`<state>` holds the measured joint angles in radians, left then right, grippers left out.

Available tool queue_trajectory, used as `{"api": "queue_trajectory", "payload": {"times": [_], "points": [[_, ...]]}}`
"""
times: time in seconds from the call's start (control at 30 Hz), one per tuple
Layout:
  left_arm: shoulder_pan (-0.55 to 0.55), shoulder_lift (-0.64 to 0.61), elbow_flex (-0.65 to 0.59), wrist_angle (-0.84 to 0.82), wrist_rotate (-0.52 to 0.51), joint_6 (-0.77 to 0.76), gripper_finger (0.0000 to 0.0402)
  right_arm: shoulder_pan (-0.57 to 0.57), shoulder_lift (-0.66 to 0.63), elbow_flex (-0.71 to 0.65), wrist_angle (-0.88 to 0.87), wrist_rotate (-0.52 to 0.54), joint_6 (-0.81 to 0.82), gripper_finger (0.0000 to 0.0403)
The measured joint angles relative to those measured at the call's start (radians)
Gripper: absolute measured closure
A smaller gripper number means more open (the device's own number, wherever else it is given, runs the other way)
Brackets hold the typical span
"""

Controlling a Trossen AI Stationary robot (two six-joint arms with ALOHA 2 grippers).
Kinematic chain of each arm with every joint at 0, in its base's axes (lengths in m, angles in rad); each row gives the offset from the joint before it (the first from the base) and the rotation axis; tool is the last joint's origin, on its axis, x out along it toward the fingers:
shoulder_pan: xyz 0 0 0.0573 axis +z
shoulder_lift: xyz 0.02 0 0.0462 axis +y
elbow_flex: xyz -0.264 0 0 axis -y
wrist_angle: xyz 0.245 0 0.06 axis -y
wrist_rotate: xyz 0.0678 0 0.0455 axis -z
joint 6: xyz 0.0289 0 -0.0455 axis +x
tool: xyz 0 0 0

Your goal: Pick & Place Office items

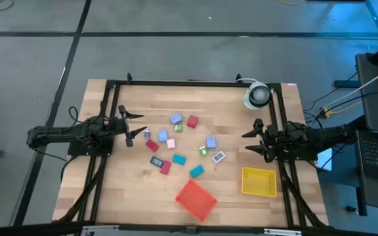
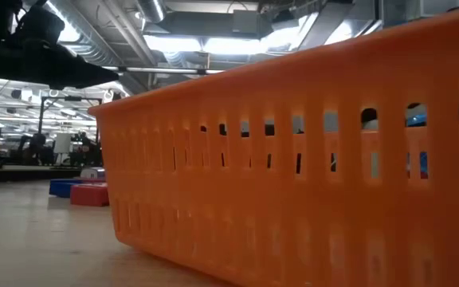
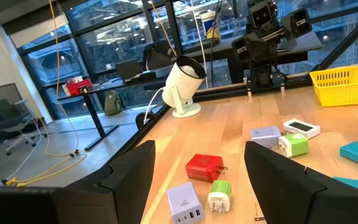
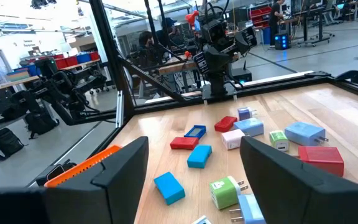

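Note:
The office items are small blocky chargers and boxes lying loose on the wooden table's middle: a blue one (image 1: 176, 118), a red one (image 1: 192, 121), teal ones (image 1: 179, 159) and others. The left wrist view shows a red charger (image 3: 204, 167) and a green plug (image 3: 219, 194) close ahead. My left gripper (image 1: 135, 128) hangs open at the table's left side, level and pointing at the items. Opposite it at the right side, my right gripper (image 1: 249, 141) is open too. Neither touches anything.
A flat orange-red tray (image 1: 195, 198) lies near the front edge, and its slotted wall (image 2: 293, 159) fills the low view. A yellow tray (image 1: 258, 181) sits at the front right. A white round device (image 1: 257, 95) stands at the far right corner. A black frame (image 1: 195, 82) borders the table.

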<state>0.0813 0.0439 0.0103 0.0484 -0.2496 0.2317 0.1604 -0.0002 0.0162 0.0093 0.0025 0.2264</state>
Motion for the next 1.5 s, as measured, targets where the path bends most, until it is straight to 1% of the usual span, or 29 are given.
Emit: {"api": "queue_trajectory", "payload": {"times": [0.43, 0.5, 0.57, 0.63, 0.7, 0.77, 0.93, 1.07, 1.13, 1.2, 1.27, 1.4, 1.5], "points": [[0.0, 0.0, 0.0, 0.0, 0.0, 0.0, 0.0157, 0.0, 0.0, 0.0, 0.008, 0.001, 0.0, 0.0142], [0.0, 0.0, 0.0, 0.0, 0.0, 0.0, 0.0156, 0.0, 0.0, 0.0, 0.018, 0.016, 0.001, 0.0142], [0.0, 0.0, 0.0, 0.0, 0.0, 0.0, 0.0155, 0.0, 0.0, 0.0, 0.041, 0.078, 0.026, 0.0142], [0.0, 0.0, 0.0, 0.0, 0.0, 0.0, 0.0155, 0.0, 0.0, 0.0, 0.105, 0.171, 0.113, 0.0142], [0.0, 0.0, 0.0, 0.0, 0.0, 0.0, 0.0155, 0.0, 0.0, 0.0, 0.176, 0.205, 0.189, 0.0142], [0.0, 0.0, 0.0, 0.0, 0.0, 0.0, 0.0155, 0.0, 0.0, 0.0, 0.208, 0.254, 0.254, 0.0142], [0.0, 0.0, 0.0, 0.0, 0.0, 0.0, 0.0156, 0.0, 0.0, 0.0, 0.206, 0.514, 0.444, 0.0142], [0.0, 0.0, 0.0, 0.0, 0.0, 0.0, 0.0157, 0.0, 0.0, 0.0, 0.208, 0.682, 0.701, 0.0142], [0.0, 0.0, 0.0, 0.0, 0.0, 0.0, 0.0157, 0.0, 0.0, 0.0, 0.222, 0.707, 0.809, 0.0142], [0.0, 0.0, 0.0, 0.002, -0.004, 0.026, 0.0158, 0.0, 0.0, 0.0, 0.226, 0.675, 0.839, 0.0142], [0.002, 0.0, 0.0, 0.009, -0.039, 0.128, 0.0157, 0.0, 0.0, 0.0, 0.237, 0.664, 0.852, 0.0142], [0.002, 0.0, 0.0, 0.008, -0.063, 0.305, 0.0158, 0.0, 0.001, 0.0, 0.261, 0.716, 1.002, 0.0142], [0.002, 0.0, 0.0, 0.007, -0.067, 0.389, 0.0157, 0.0, 0.025, 0.0, 0.267, 0.739, 1.018, 0.0142]]}}
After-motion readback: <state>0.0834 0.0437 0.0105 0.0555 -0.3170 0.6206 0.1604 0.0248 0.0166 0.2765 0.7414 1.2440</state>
